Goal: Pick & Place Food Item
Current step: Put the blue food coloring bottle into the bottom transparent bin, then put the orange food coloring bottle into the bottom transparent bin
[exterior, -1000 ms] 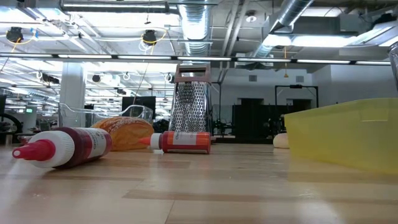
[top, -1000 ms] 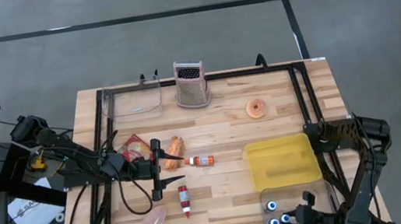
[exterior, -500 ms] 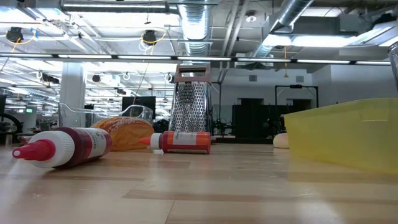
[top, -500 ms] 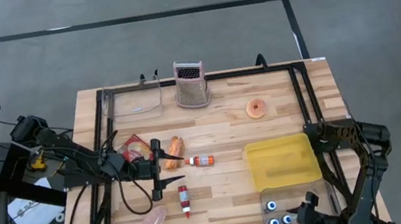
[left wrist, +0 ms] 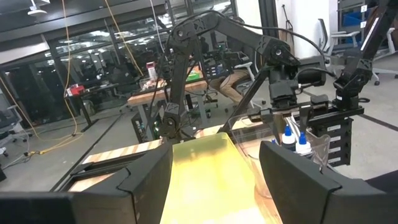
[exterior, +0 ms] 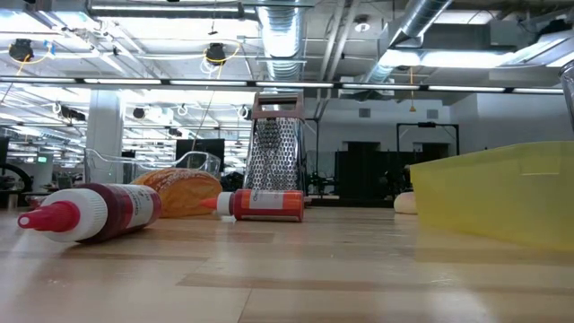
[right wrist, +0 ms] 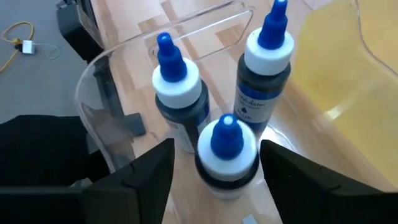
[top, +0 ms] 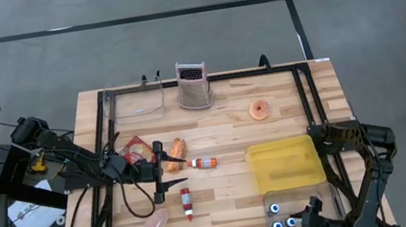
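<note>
Evidently nothing is held now: the left gripper (top: 170, 174) waits with fingers spread and empty over the left middle of the surface (top: 229, 126), the orange food item (top: 178, 146) lying just beyond its far finger, while the right gripper (right wrist: 211, 180) hovers open-fingered over three blue-capped bottles (right wrist: 227, 155) in a clear container (top: 300, 211) at the near right edge. I judge the next move needs the left fingers to straddle the food item, avoiding the orange-labelled bottle (top: 204, 162) beside it; open board lies toward the yellow bin (top: 286, 163).

Left gripper (top: 165, 174) reaches over mid-table, fingers spread; right gripper (top: 310, 211) low at near edge, fingers spread.
</note>
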Controlling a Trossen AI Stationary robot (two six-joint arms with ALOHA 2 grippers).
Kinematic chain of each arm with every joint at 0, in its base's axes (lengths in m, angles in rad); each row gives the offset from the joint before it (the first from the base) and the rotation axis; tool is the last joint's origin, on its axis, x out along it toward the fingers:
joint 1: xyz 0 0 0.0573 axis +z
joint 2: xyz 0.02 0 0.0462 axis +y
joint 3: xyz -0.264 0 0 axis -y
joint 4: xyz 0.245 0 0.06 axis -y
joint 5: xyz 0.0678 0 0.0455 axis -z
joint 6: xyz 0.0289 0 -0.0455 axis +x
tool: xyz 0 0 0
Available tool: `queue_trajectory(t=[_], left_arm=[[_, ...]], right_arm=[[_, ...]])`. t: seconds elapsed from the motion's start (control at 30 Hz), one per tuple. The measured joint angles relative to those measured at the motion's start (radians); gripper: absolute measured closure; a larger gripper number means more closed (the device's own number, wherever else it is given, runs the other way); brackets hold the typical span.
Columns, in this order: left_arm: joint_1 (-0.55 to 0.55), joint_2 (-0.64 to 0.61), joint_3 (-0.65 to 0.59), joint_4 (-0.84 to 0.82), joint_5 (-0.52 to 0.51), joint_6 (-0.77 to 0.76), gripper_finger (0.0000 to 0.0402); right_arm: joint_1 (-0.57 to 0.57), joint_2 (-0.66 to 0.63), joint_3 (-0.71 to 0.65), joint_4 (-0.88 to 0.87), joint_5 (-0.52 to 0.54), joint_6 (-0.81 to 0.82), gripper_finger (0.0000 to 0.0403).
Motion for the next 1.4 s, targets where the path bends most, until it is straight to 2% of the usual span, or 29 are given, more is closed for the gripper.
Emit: queue_trajectory(t=[0.73,1.4], left_arm=[[0.000,0.000,0.000,-0.001,0.000,0.000,0.0166],[0.000,0.000,0.000,-0.004,0.000,0.000,0.0166]], right_arm=[[-0.001,-0.001,0.001,0.053,0.035,-0.046,0.0204],[0.000,-0.023,0.002,-0.038,0.192,-0.047,0.0200]])
